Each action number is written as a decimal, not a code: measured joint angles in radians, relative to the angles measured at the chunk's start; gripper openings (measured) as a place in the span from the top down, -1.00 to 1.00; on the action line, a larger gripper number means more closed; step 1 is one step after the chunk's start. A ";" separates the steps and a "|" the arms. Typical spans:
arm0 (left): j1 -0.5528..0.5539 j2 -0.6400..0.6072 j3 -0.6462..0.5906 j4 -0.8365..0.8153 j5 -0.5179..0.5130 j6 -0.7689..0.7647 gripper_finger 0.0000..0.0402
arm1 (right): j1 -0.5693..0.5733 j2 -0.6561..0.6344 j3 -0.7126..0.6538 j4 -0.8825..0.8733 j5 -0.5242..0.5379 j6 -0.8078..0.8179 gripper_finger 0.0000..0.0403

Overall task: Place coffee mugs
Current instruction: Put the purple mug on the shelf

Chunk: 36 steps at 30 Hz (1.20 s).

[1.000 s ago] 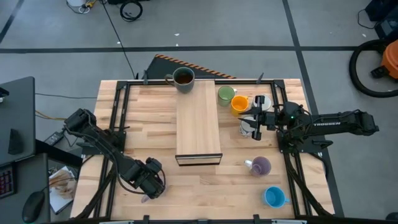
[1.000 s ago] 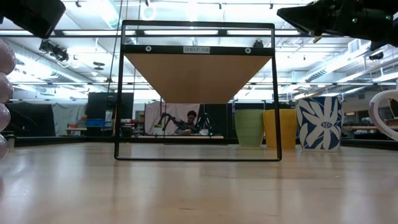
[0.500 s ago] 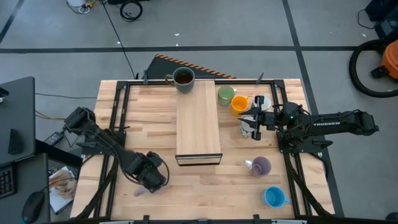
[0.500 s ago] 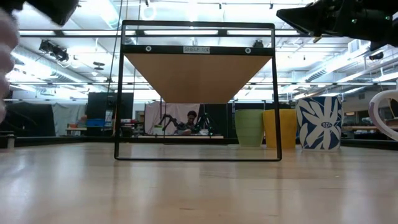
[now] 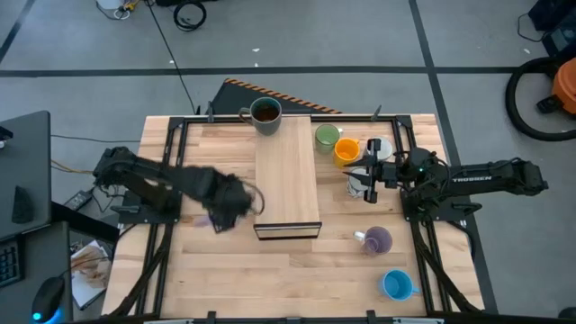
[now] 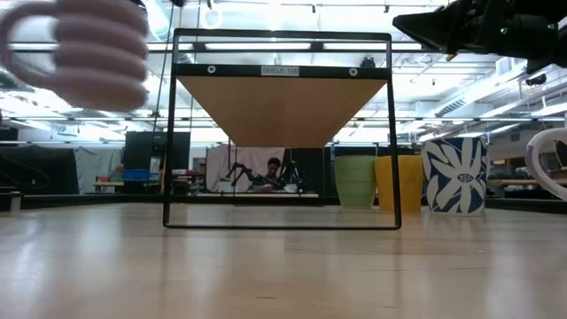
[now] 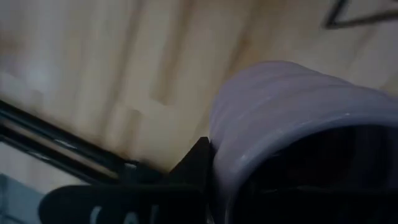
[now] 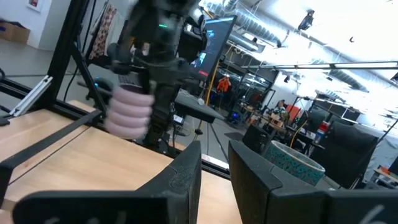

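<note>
My left gripper (image 5: 229, 200) is shut on a ribbed lilac mug (image 6: 99, 53), held high above the table just left of the wooden shelf (image 5: 288, 175); the mug also shows in the left wrist view (image 7: 292, 118) and the right wrist view (image 8: 130, 111). My right gripper (image 8: 214, 168) is slightly open and empty, above a white mug (image 5: 360, 184) right of the shelf. A dark brown mug (image 5: 264, 113), a green mug (image 5: 326, 137), an orange mug (image 5: 346, 150), a patterned white mug (image 5: 378, 146), a second lilac mug (image 5: 376, 239) and a blue mug (image 5: 396, 285) rest on the table. My left gripper holds the lilac mug at its rim (image 7: 217, 143), with one dark finger (image 7: 193, 163) against the outer wall; the other finger is hidden. The fingers come from above. The mug hangs below them, lifted clear of the table, its handle (image 6: 19, 44) sticking out sideways.
The shelf is a wooden board on a thin black frame (image 6: 168, 133), open underneath. Black rails (image 5: 171, 180) run along both table sides. Bare wood lies left of the shelf and along the near edge. A person sits in the room behind (image 6: 272, 170).
My left gripper has risen from near the table's near edge and swung toward the far edge and right, up beside the shelf, carrying the lilac mug. The mug has been lifted from table height to about shelf-top height.
</note>
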 joint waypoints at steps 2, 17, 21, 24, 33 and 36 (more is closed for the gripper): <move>0.063 0.001 0.024 0.002 -0.047 0.090 0.82 | 0.000 0.004 0.000 -0.003 0.000 0.010 0.57; 0.420 0.004 0.302 0.087 -0.220 0.673 0.80 | 0.000 0.046 0.000 -0.027 0.000 0.089 0.57; 0.453 0.015 0.303 0.218 -0.158 0.741 0.79 | 0.000 0.046 0.000 -0.049 0.000 0.130 0.57; 0.452 0.050 0.322 0.238 -0.137 0.767 0.79 | 0.005 0.046 0.000 -0.061 0.000 0.154 0.57; 0.442 0.263 0.577 0.108 -0.084 0.837 0.79 | 0.031 0.046 0.000 -0.069 0.001 0.176 0.57; 0.453 0.320 0.643 0.048 -0.077 0.869 0.79 | 0.034 0.046 0.000 -0.076 0.001 0.176 0.57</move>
